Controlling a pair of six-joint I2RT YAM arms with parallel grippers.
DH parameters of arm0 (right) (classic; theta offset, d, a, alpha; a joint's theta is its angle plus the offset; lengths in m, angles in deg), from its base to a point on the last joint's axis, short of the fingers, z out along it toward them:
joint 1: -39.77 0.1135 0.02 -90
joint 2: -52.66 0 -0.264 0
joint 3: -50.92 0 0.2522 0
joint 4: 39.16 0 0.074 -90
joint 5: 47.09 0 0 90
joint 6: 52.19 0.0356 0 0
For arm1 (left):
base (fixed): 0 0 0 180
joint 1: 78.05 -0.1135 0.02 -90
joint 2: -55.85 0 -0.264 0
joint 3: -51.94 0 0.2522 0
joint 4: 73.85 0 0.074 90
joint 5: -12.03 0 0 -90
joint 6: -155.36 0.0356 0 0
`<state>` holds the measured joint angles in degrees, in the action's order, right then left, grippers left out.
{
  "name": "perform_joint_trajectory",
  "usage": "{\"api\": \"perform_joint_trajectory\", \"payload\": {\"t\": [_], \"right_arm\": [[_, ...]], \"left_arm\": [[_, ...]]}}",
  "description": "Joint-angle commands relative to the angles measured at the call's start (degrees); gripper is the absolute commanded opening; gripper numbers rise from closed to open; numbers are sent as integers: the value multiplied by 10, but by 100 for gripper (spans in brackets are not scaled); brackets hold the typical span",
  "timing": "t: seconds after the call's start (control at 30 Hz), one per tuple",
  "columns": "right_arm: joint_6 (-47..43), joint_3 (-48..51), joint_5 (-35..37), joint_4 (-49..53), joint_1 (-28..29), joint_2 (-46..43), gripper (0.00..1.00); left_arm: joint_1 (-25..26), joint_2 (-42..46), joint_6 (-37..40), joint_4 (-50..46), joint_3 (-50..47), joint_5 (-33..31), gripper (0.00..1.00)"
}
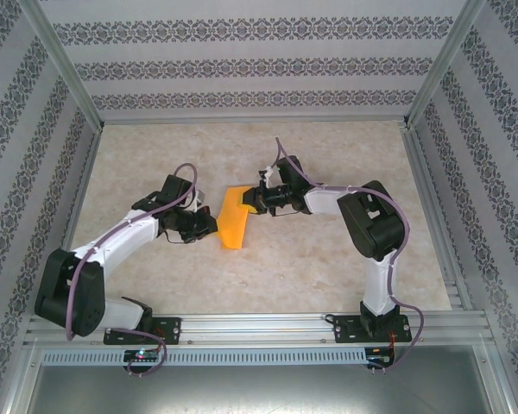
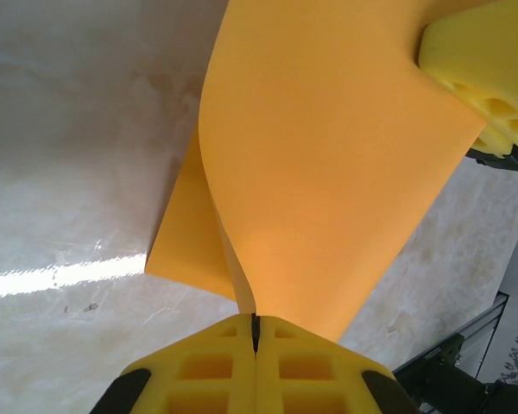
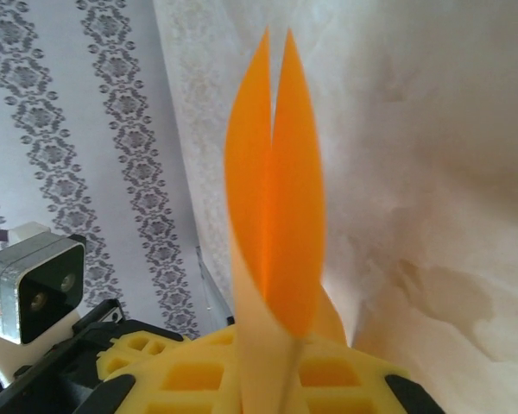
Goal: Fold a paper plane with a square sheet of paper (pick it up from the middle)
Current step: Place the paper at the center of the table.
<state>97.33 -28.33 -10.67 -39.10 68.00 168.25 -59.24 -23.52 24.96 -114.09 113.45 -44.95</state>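
Observation:
The square sheet of paper (image 1: 233,220), plain orange, is bent double into a loose fold and held up between my two grippers over the middle of the table. It is a doubled sheet, not a paper plane. My left gripper (image 1: 209,226) is shut on its left edge; in the left wrist view the yellow jaws (image 2: 255,332) meet with both layers of the paper (image 2: 328,172) pinched between them. My right gripper (image 1: 252,200) holds the far right corner. In the right wrist view the two layers of the sheet (image 3: 276,198) rise from between the fingers of that gripper (image 3: 281,362).
The beige marbled tabletop (image 1: 328,259) lies under the paper. Aluminium frame posts and patterned walls (image 1: 242,65) close in the sides and back. The right gripper's yellow finger (image 2: 479,69) shows at the top right of the left wrist view.

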Motion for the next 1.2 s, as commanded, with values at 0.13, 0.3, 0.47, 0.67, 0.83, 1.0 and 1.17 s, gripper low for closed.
{"api": "perform_joint_trajectory", "payload": {"t": [0.13,0.3,0.47,0.67,0.83,1.0,1.17], "right_arm": [[-123,-51,40,146,-12,33,21],[-172,-73,71,212,-19,36,27],[-240,-105,147,333,-23,22,39],[-289,-111,256,435,-36,-24,50],[-303,-75,329,470,-56,-83,54],[-281,-19,315,444,-57,-134,54],[-212,44,267,365,-22,-167,49]], "left_arm": [[24,-60,4,44,19,14,0],[38,-94,-1,55,33,11,0],[47,-116,-8,64,37,9,0],[58,-124,-29,76,24,2,0],[69,-133,-35,77,27,-3,0],[79,-140,-36,71,38,-9,0],[92,-154,-40,72,48,-7,0]]}}
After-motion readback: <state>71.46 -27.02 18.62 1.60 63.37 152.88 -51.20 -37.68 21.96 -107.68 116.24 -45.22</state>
